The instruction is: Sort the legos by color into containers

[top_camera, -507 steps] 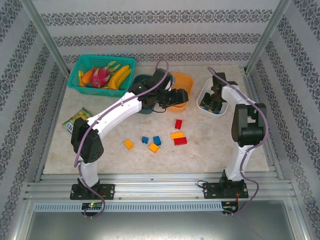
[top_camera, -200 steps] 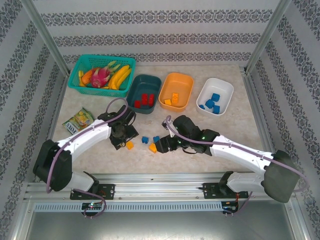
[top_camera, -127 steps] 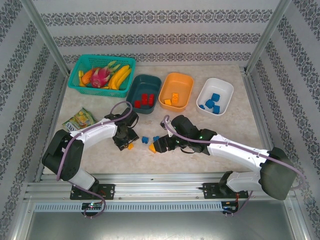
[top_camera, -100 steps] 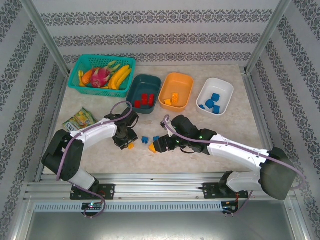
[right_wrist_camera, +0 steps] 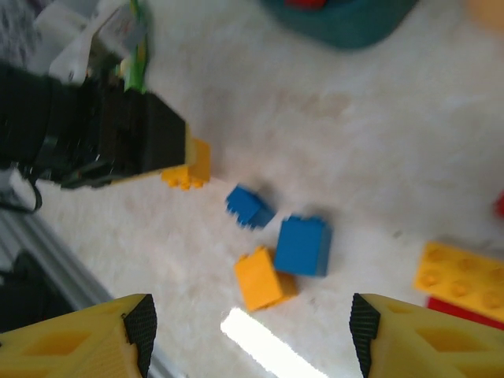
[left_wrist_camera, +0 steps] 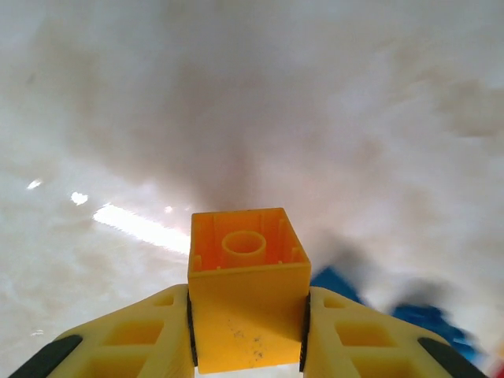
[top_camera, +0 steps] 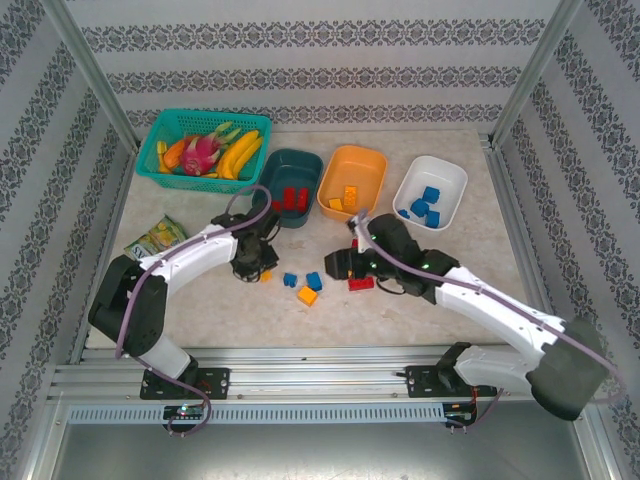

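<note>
Left claw (left_wrist_camera: 248, 313): closed on an orange brick (left_wrist_camera: 247, 303), with its ribbed yellow plastic fingers (left_wrist_camera: 142, 339) pressed flat against two opposite sides.
Held brick: square and glossy with faint scuffs; one hollow round stud faces the wrist camera.
Held brick's place: low at the bench (top_camera: 230, 320), just left of the loose bricks; I cannot tell whether it touches the surface.
Right claw (right_wrist_camera: 252, 327): wide open with nothing between its yellow fingers, hanging above the loose bricks.
Loose bricks: a small blue one (right_wrist_camera: 250, 206) lies near a blockier blue one (right_wrist_camera: 303, 246), which sits just beside an orange one (right_wrist_camera: 264, 279). A flat studded yellow plate (right_wrist_camera: 461, 276) lies against a red brick (right_wrist_camera: 468, 311).
Bench surface: pale, smooth and faintly mottled like stone, with glare spots.
Teal tub (top_camera: 300, 165): shallow, with rounded corners and smooth plastic walls; red bricks (top_camera: 293, 198) lie inside.
Orange tub (top_camera: 365, 165): same shape, just right of the teal one; orange bricks (top_camera: 348, 195) lie inside.
White tub (top_camera: 445, 175): same shape, furthest right; blue bricks (top_camera: 425, 208) lie inside.
Basket (top_camera: 165, 140): teal lattice plastic at the far left, holding toy fruit.
Packet (top_camera: 157, 238): a crinkled green and yellow pouch near the left edge.
</note>
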Action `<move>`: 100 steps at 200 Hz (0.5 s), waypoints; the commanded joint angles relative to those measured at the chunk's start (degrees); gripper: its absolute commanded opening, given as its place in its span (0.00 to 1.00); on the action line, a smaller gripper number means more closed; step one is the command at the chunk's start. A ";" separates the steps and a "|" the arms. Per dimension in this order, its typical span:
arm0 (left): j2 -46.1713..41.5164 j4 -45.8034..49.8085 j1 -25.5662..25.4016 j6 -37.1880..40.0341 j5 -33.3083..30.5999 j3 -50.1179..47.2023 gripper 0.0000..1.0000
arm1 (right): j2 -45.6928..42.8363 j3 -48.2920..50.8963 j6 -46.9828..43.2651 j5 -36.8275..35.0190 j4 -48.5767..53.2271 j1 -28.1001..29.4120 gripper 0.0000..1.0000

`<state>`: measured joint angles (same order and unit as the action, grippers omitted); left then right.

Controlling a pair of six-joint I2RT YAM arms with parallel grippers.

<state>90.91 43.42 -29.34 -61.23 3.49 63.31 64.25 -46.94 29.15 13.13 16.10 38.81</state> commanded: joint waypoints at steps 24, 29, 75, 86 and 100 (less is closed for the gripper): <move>6.05 3.16 -1.19 8.73 -0.71 18.03 0.31 | -5.92 -4.46 3.36 -8.93 2.95 -10.09 0.69; 7.14 3.09 -1.26 9.26 -0.44 20.03 0.31 | -5.81 -5.04 3.69 -9.50 3.40 -11.08 0.69; 19.39 1.96 -2.16 13.50 1.92 37.05 0.31 | -3.18 -8.42 6.60 -9.46 3.58 -18.02 0.69; 22.23 1.27 -2.65 14.56 2.39 40.94 0.31 | -2.35 -8.82 7.33 -9.19 3.74 -18.83 0.69; 25.99 0.56 -3.30 15.99 3.00 45.60 0.31 | -1.75 -8.88 8.25 -8.96 3.43 -19.74 0.69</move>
<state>112.53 44.21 -31.05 -49.84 4.93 102.04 61.39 -54.08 34.65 5.13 18.68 20.38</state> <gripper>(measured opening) 0.313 0.689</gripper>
